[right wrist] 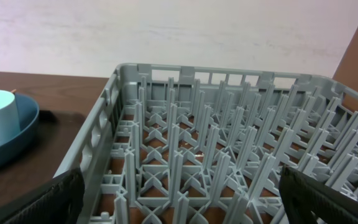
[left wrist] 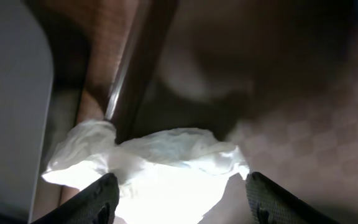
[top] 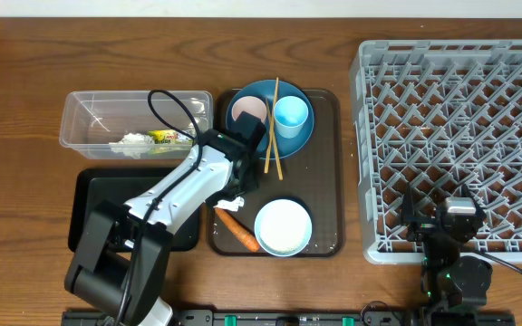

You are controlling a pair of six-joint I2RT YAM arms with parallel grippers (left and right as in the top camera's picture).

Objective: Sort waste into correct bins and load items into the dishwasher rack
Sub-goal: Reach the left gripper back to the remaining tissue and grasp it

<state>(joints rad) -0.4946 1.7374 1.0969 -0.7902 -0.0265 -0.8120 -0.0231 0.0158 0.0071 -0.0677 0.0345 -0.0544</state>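
Note:
My left gripper (top: 236, 186) is open and low over the left edge of the brown serving tray, its jaws (left wrist: 182, 199) on either side of a crumpled white napkin (left wrist: 160, 168). A bit of the napkin (top: 234, 205) shows beside the arm in the overhead view. An orange carrot (top: 239, 228) and a pale-blue bowl (top: 283, 226) lie on the tray's near part. The blue plate (top: 290, 138) holds a pink cup (top: 248, 112) and a light-blue cup (top: 291, 115), with chopsticks (top: 275, 127) across it. My right gripper (top: 460, 222) is open and empty above the grey rack (right wrist: 185, 162).
The clear tub (top: 89, 118) at the left holds a yellow-green wrapper (top: 163, 138) and a white clump (top: 131, 142). The black tray (top: 93, 213) lies under my left arm. The brown tray (top: 329, 172) lies between the bins and the rack (top: 456, 145).

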